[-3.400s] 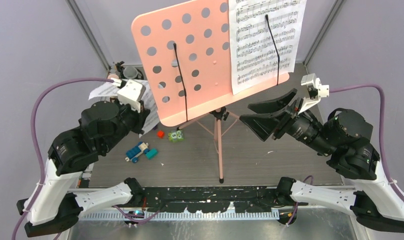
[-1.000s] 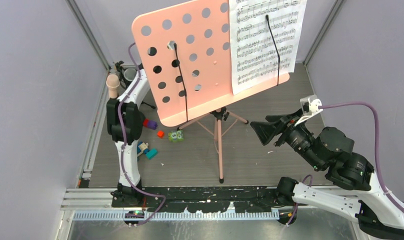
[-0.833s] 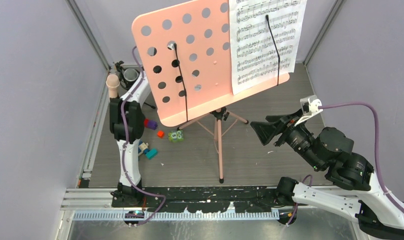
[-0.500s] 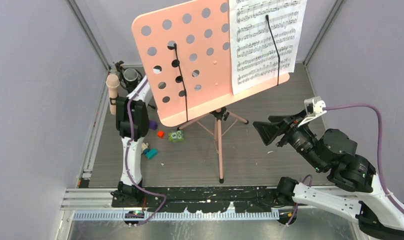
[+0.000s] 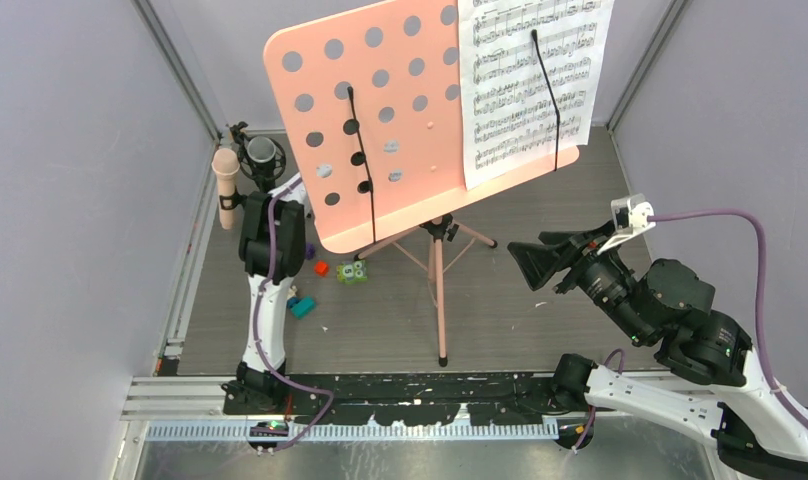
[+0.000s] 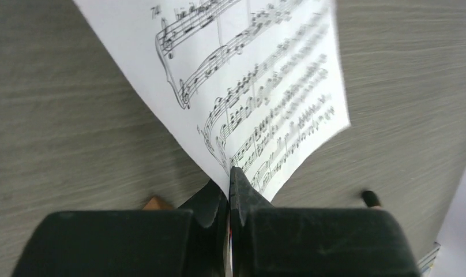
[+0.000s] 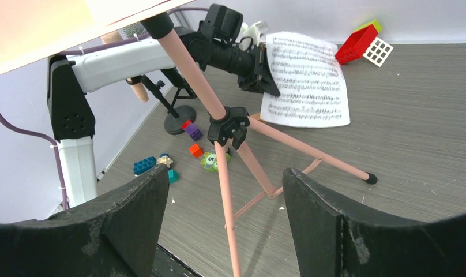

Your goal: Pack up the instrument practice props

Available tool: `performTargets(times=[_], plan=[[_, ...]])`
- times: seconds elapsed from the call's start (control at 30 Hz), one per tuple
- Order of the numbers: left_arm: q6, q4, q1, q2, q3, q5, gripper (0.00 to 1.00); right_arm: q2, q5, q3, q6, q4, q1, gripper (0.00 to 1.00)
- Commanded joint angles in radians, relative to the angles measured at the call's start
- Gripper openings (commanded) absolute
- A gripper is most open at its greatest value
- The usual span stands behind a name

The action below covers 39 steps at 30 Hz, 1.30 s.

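The pink music stand (image 5: 380, 120) stands mid-floor on its tripod (image 7: 228, 124), with one white sheet-music page (image 5: 530, 85) clipped to the right of its perforated desk. My left gripper (image 6: 229, 179) is shut on the edge of a second page (image 6: 259, 86). In the right wrist view that left gripper (image 7: 264, 75) holds this page (image 7: 308, 81) low over the floor behind the tripod. In the top view the desk hides both. The beige-pink microphone (image 5: 225, 180) stands at the left wall on its black round base (image 7: 180, 120). My right gripper (image 5: 530, 262) is open and empty, right of the tripod.
Small toy blocks lie left of the tripod: a red one (image 5: 321, 268), a green numbered piece (image 5: 353, 272) and blue ones (image 5: 298, 303). A red block (image 7: 357, 43) and a white grid piece (image 7: 379, 51) sit by the back wall. Grey walls close in on both sides.
The left arm has swung rightward behind the desk, carrying its page with it. The right gripper has drifted slightly right and stays open.
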Motion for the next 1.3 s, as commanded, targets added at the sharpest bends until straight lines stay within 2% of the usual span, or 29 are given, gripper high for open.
performTargets(times=[0.0, 0.13, 0.43, 0.67, 0.93, 1.27], plan=[[-0.02, -0.005, -0.005, -0.07, -0.051, -0.052, 0.04, -0.002, 0.02, -0.005, 0.011, 0.027, -0.002, 0.76], [-0.016, -0.011, -0.014, -0.068, -0.106, -0.06, 0.14, 0.0, 0.017, -0.003, 0.015, 0.034, -0.002, 0.76], [0.002, -0.031, -0.013, -0.092, -0.086, -0.084, 0.62, -0.001, 0.013, -0.011, 0.029, 0.036, -0.001, 0.77], [0.024, -0.074, -0.014, -0.176, -0.083, -0.136, 0.67, -0.012, 0.042, 0.011, 0.021, 0.001, -0.002, 0.76], [0.018, -0.036, -0.012, -0.391, -0.17, -0.199, 0.71, -0.055, 0.059, 0.01, 0.027, -0.003, -0.002, 0.77], [0.095, -0.084, -0.012, -0.606, -0.069, -0.19, 0.74, -0.075, 0.054, 0.002, 0.031, -0.008, -0.001, 0.76]])
